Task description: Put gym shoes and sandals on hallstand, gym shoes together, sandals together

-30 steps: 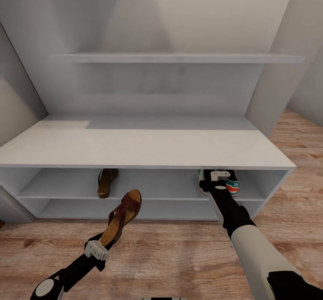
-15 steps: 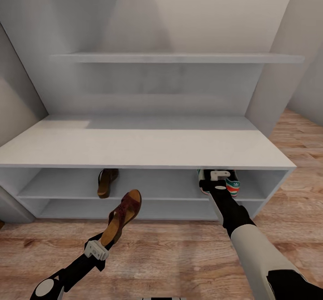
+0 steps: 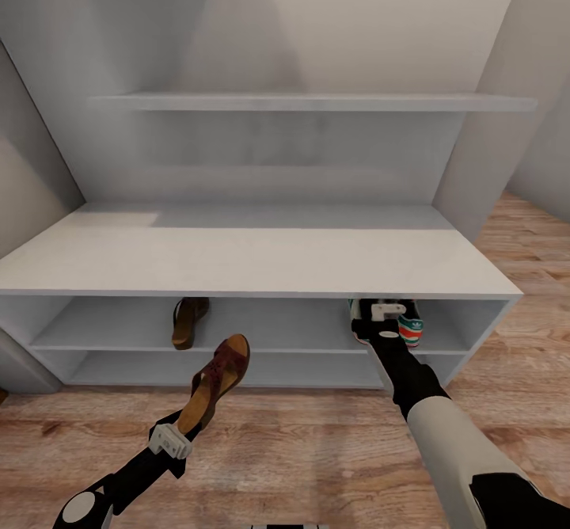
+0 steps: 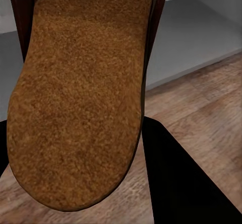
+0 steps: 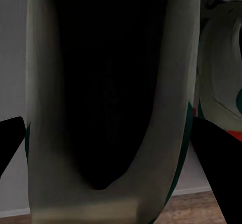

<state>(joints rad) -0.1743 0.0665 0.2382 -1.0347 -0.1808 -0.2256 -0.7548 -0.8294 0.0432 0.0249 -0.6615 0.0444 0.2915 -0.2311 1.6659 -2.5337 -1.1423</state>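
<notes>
At about seven o'clock the left gripper [image 3: 184, 431] is clamped on a brown sandal [image 3: 217, 382] above the wood floor [image 3: 317, 450]. Its mate [image 3: 188, 321] lies on the pale grey shoe rack's [image 3: 253, 264] upper shelf. At four o'clock the right gripper [image 3: 378, 325] grips a gym shoe [image 5: 108, 103] on that shelf, just beside the other gym shoe [image 3: 409, 326].

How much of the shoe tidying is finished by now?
Done: one dark brown leather sandal on the pale grey rack's upper shelf. In hand: the left gripper holds the other sandal above the floor; the right gripper has a cream green-striped sneaker at that shelf, beside its mate.
</notes>
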